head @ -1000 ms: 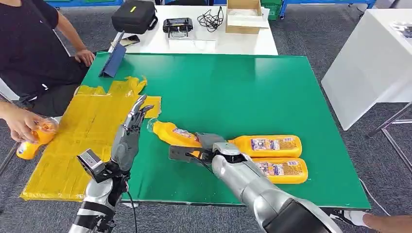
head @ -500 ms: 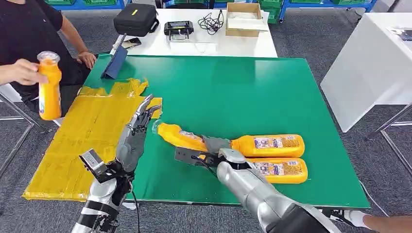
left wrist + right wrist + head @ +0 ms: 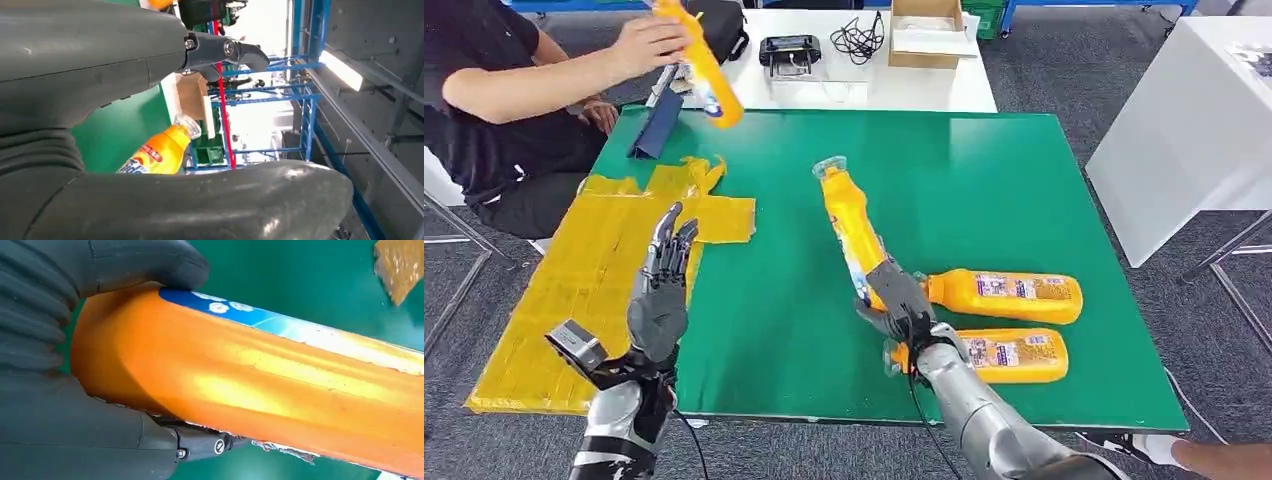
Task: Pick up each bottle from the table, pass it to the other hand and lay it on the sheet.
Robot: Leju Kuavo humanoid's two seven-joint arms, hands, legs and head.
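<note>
An orange bottle point(image 3: 852, 232) is clamped at its base by the right robot hand point(image 3: 898, 303) at lower centre of the head view, raised off the green bench point(image 3: 984, 190) with its cap tilted toward the upper left; two more orange bottles point(image 3: 1004, 296) point(image 3: 1009, 356) are laid side by side at lower right; the left robot hand point(image 3: 661, 285) is held with fingers apart, empty, over the edge of the yellow sheet point(image 3: 594, 270) at lower left; another bottle point(image 3: 704, 70) is held by a person's hand point(image 3: 649, 42) at upper left.

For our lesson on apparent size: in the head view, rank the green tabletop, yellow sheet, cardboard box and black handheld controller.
1. green tabletop
2. yellow sheet
3. cardboard box
4. black controller
The last two sit farthest away, so true sizes are unsure.
</note>
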